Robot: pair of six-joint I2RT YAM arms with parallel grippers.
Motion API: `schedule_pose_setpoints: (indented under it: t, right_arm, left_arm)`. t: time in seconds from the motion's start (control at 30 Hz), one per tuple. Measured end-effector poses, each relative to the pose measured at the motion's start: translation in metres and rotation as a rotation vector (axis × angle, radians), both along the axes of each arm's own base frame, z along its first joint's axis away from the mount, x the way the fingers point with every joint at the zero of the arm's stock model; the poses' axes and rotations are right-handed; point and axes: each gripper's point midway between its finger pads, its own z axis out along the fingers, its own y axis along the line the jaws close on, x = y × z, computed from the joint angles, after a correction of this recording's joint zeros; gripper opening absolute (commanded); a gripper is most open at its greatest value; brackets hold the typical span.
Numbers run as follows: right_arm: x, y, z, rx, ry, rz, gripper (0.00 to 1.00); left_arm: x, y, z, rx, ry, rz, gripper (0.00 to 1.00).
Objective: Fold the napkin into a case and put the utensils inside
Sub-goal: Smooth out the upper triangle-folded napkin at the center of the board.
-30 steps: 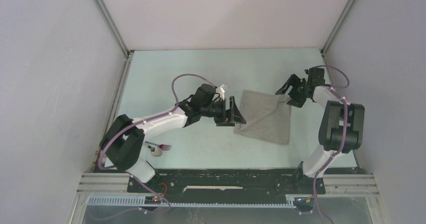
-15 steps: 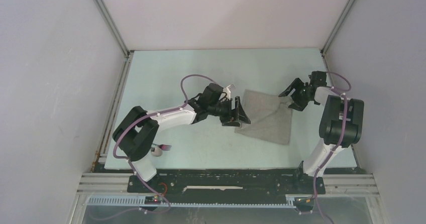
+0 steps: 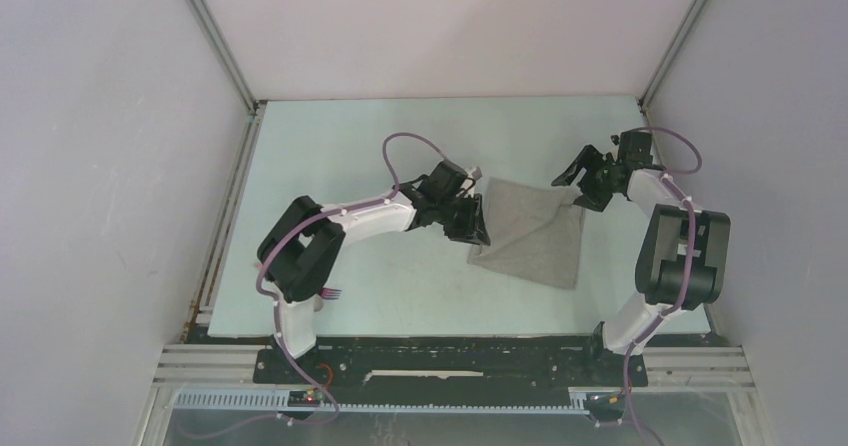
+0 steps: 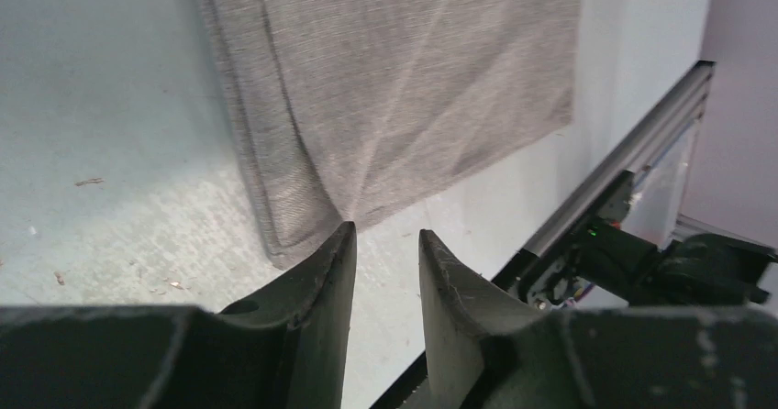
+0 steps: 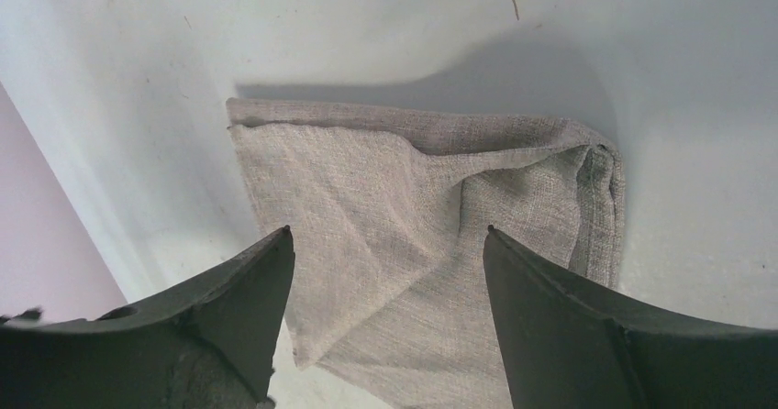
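**Flanking the napkin, with nothing being gripped**

The left gripper (image 4: 385, 233) is being held low over the table (image 3: 350, 146). Its jaws are standing only narrowly apart, and no cloth is being pinched between them. Just beyond its fingertips, a hemmed corner on the left side of the napkin (image 4: 413, 79) is lying flat.

The right gripper (image 5: 387, 235) is being held with its jaws spread wide, and nothing is being grasped. It is hovering above the napkin's far-right corner.

The napkin is lying right of the table's middle, between the two grippers. It is folded so that a diagonal crease and a triangular upper layer are showing.

Well apart from the napkin, near the left arm's base, a fork (image 3: 330, 293) is being largely hidden by the arm's elbow. Only its tine end is showing.
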Motion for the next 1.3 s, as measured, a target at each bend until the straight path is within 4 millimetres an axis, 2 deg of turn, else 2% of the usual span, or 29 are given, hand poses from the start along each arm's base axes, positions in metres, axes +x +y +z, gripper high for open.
schedule_pose_setpoints:
  t: [0.2,0.37,0.63,0.8,1.13,1.2,1.3]
  right_arm:
    - [0.002,0.001,-0.002,0.027,-0.006,0.018,0.75]
    - [0.005,0.002,-0.015,0.048,0.024,0.03,0.7]
    - [0.004,-0.001,-0.022,0.058,0.041,0.023,0.68]
    - [0.005,-0.007,-0.022,0.057,0.039,0.008,0.68]
    - [0.005,-0.011,-0.025,0.059,0.045,-0.003,0.66]
    - [0.005,-0.011,-0.026,0.06,0.048,-0.003,0.67]
    - [0.005,-0.011,-0.027,0.061,0.051,-0.004,0.67]
  left_arm:
    - [-0.001,0.008,-0.036,0.105,0.032,-0.006,0.36]
    - [-0.004,0.012,-0.049,0.139,0.057,-0.011,0.3]
    - [-0.004,0.012,-0.051,0.142,0.057,-0.013,0.25]
    - [-0.006,0.008,-0.048,0.119,0.062,-0.025,0.36]
    - [-0.007,0.0,-0.045,0.075,0.055,-0.039,0.31]
    - [-0.007,-0.002,-0.043,0.066,0.05,-0.043,0.23]
    - [-0.007,-0.004,-0.043,0.064,0.047,-0.042,0.03]
